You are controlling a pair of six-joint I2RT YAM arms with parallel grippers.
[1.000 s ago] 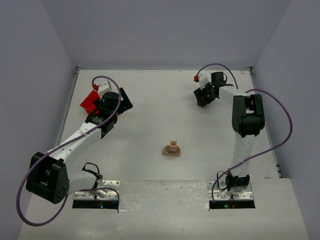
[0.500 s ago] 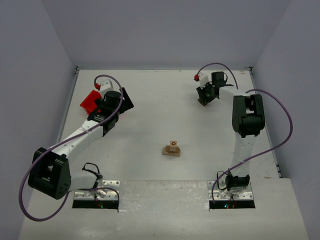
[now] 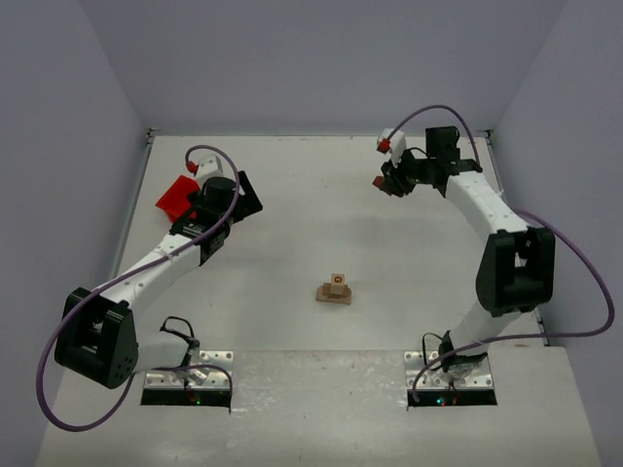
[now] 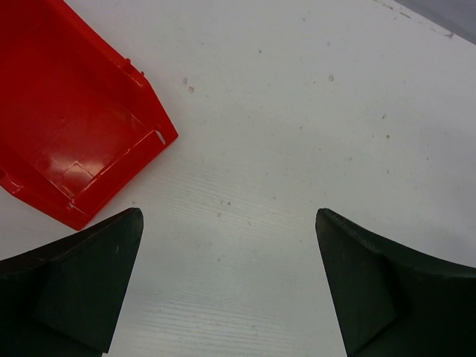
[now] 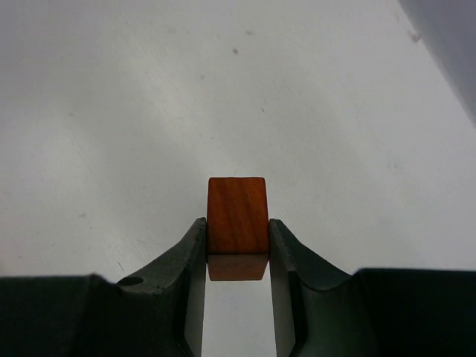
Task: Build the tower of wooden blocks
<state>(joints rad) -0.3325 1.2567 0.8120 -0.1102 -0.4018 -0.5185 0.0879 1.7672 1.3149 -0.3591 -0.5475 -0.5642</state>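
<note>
The wood block tower (image 3: pixel 335 290) stands mid-table: a pale flat base with a small light cube on top. Far from it, at the back right, my right gripper (image 3: pixel 385 183) is shut on a dark reddish-brown block (image 5: pixel 237 220), which sits pinched between both fingers and lifted off the white table. At the back left my left gripper (image 3: pixel 243 200) is open with only bare table between its fingers (image 4: pixel 74 282), beside the red bin.
A bright red plastic bin (image 3: pixel 175 197) lies at the back left, its corner (image 4: pixel 82 134) just ahead of the left gripper. Grey walls close the table on three sides. Purple cables loop off both arms.
The right gripper closed on the reddish-brown block and rose from the table, its arm swinging outward to the right. The left arm barely shifted.
</note>
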